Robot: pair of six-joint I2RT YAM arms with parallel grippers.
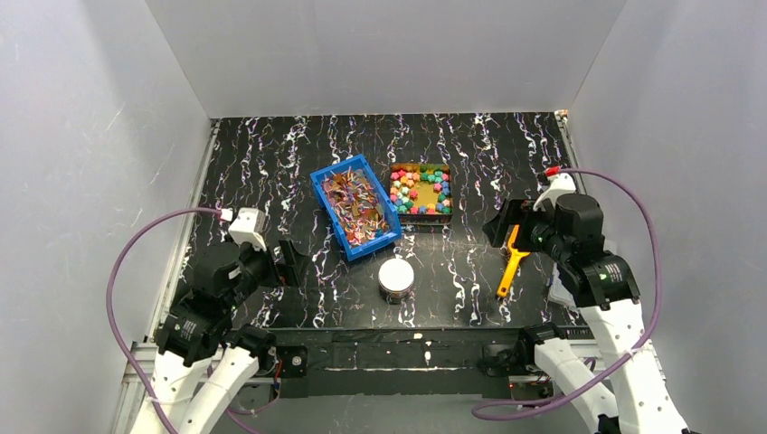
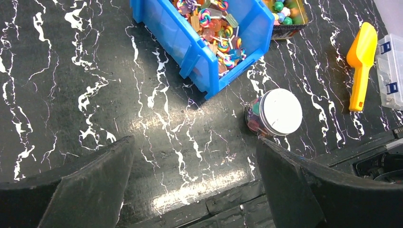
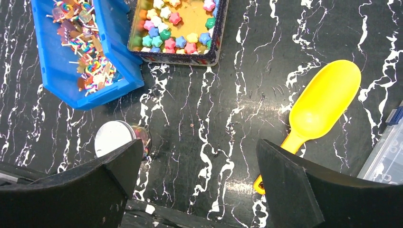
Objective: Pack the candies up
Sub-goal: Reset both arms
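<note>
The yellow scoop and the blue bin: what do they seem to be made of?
The yellow scoop looks like moulded plastic: one even colour with a soft sheen. The blue bin probably is plastic too: glossy, evenly blue walls.

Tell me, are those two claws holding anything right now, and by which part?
Nothing is held. The left gripper and right gripper are both open and empty; the yellow scoop lies ungripped.

No text, label, brand or number could be read. The tin (image 3: 177,59) of candies (image 3: 169,43), at twelve o'clock, bore wall markings too blurred to read.
</note>
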